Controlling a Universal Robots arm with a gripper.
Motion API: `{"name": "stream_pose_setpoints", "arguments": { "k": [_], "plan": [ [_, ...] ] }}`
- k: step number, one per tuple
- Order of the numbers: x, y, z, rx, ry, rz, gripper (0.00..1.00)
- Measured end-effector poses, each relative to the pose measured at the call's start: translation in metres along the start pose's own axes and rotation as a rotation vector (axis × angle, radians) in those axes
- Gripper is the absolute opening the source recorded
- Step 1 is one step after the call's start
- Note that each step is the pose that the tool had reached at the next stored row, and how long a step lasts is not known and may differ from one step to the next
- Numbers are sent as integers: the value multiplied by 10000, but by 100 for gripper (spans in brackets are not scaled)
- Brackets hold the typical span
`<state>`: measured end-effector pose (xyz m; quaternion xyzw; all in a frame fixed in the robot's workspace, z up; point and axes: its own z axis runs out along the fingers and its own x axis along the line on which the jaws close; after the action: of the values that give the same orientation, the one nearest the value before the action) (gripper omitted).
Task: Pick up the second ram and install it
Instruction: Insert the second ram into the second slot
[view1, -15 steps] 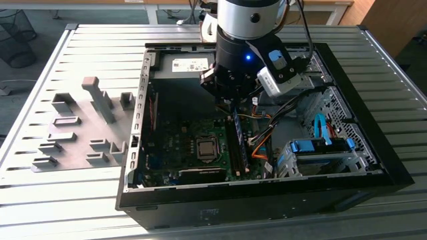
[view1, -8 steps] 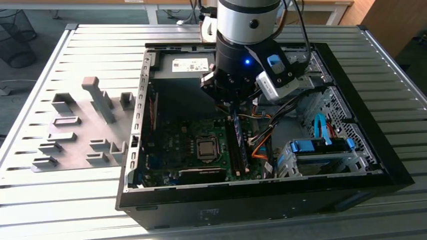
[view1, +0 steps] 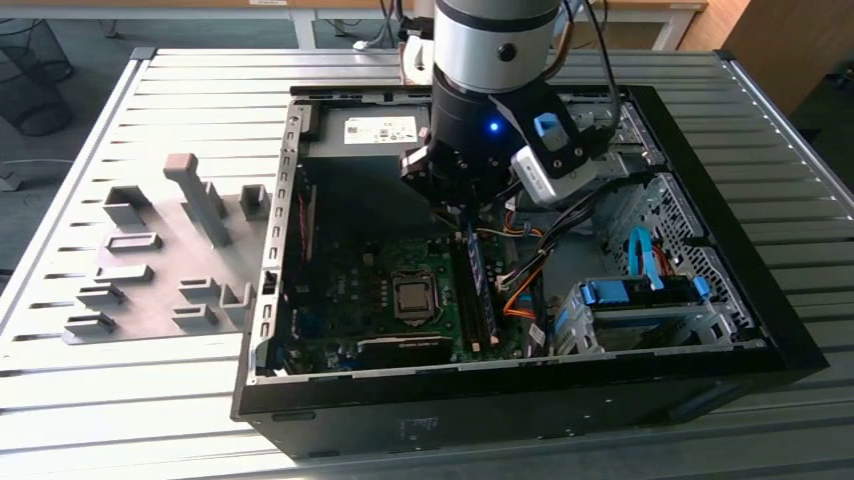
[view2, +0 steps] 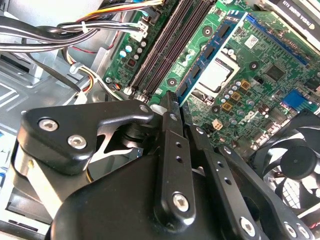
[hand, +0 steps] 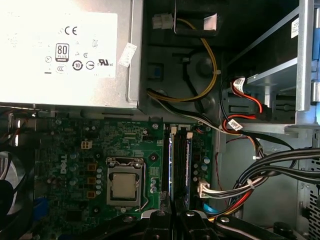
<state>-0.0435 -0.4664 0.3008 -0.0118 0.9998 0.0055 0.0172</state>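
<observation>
glossy black plastic jaws, matt green motherboard, ribbed grey metal table

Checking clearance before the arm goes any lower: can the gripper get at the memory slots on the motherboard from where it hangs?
Probably yes. The gripper hangs inside the open case right above the memory slots, with the memory stick it holds between them; the cable bundle lies off to one side.

A slatted metal table (ribbed) bears the open computer case and a grey holder tray.

The arm is a silver cylinder above a black wrist lit by a small blue light. The pincer has black linkages with silver screws.
</observation>
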Motion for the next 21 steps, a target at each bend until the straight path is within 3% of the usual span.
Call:
{"name": "stream_pose_setpoints", "arguments": {
  "k": [21],
  "plan": [
    [2,-1,45,-4,1,0,14]
  ]
}}
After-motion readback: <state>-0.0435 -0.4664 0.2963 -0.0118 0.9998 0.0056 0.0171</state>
